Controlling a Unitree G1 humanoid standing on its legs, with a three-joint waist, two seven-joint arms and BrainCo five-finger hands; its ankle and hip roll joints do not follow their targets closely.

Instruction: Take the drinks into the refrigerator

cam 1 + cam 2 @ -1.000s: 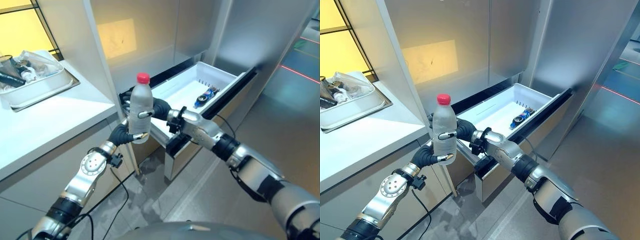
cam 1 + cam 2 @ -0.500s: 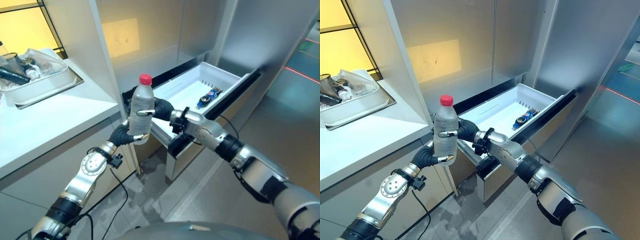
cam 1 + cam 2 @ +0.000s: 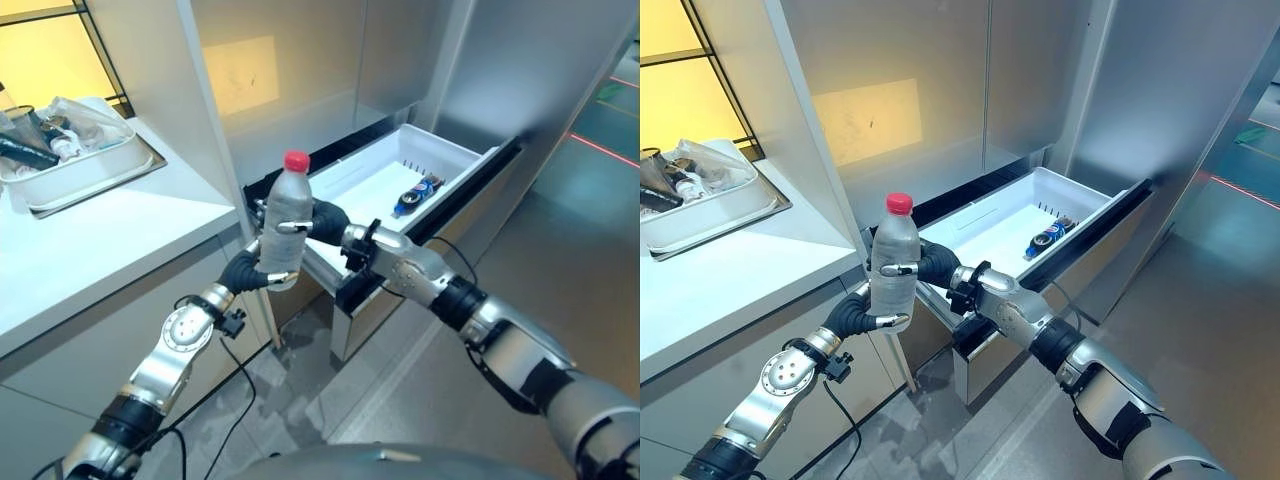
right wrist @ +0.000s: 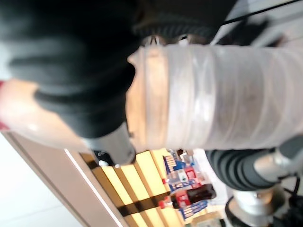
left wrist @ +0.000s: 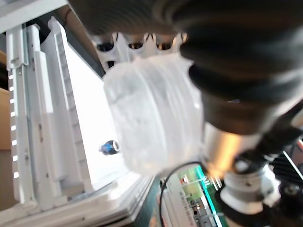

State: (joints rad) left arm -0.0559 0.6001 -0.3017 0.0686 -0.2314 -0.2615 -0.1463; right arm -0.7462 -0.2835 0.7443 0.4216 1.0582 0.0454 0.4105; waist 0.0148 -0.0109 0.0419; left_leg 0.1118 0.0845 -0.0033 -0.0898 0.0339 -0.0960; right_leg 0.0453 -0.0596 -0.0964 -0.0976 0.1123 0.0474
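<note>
Bottle (image 3: 285,222): upright, red cap, clear, held before the open drawer (image 3: 452,157).
My left hand (image 3: 250,270): fingers curled round its lower part.
My right hand (image 3: 325,218): wrapped round its middle.
Drawer: one blue bottle (image 3: 413,193) lying inside.

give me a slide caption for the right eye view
Both hands, left hand and right hand, grip an upright water bottle before the open white drawer holding a bottle.
</note>
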